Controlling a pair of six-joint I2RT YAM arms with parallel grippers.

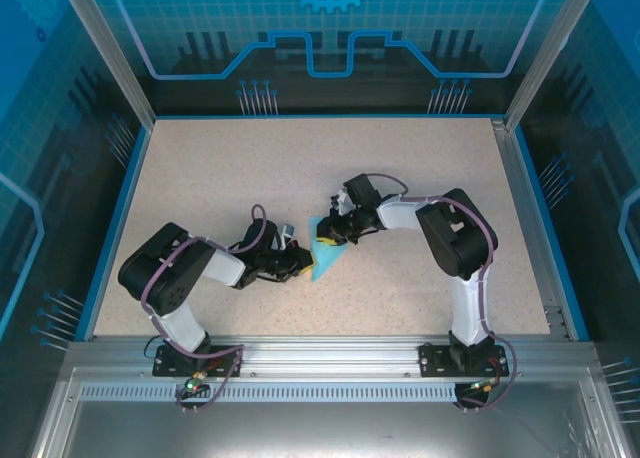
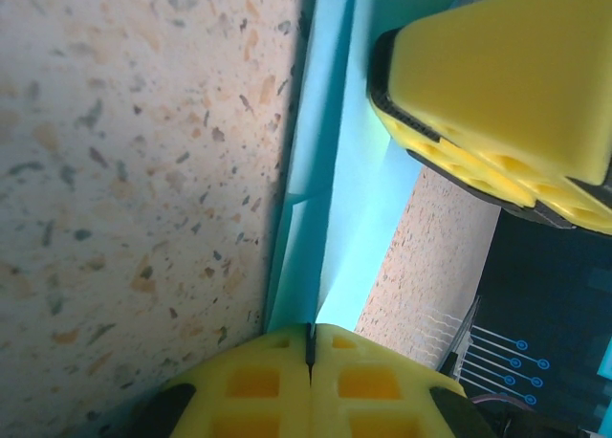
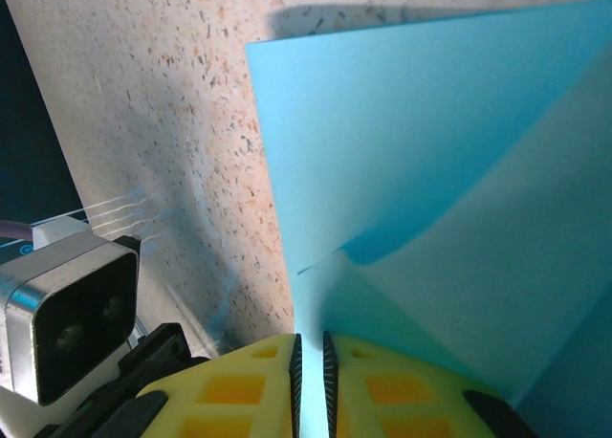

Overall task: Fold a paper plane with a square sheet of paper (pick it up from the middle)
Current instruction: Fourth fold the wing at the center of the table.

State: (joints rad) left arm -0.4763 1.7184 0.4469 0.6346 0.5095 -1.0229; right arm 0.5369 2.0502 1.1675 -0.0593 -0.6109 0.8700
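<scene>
The cyan sheet of paper [image 1: 325, 256] lies partly folded into a pointed triangle between my two arms at the table's middle. My left gripper [image 1: 300, 261] is at its left edge. In the left wrist view that gripper [image 2: 310, 338] is shut tight on the paper's edge [image 2: 335, 170], which rises from the jaws as a folded strip. My right gripper [image 1: 335, 228] is at the paper's upper end. In the right wrist view its yellow fingers [image 3: 309, 347] stand a narrow gap apart around the paper [image 3: 430, 170], whose folded flap spreads out ahead.
The speckled beige table [image 1: 200, 178] is bounded by a blue rim and metal posts. A yellow finger of the right gripper [image 2: 497, 94] looms close above the paper in the left wrist view. The left arm's camera block [image 3: 67, 314] sits just left of the right fingers.
</scene>
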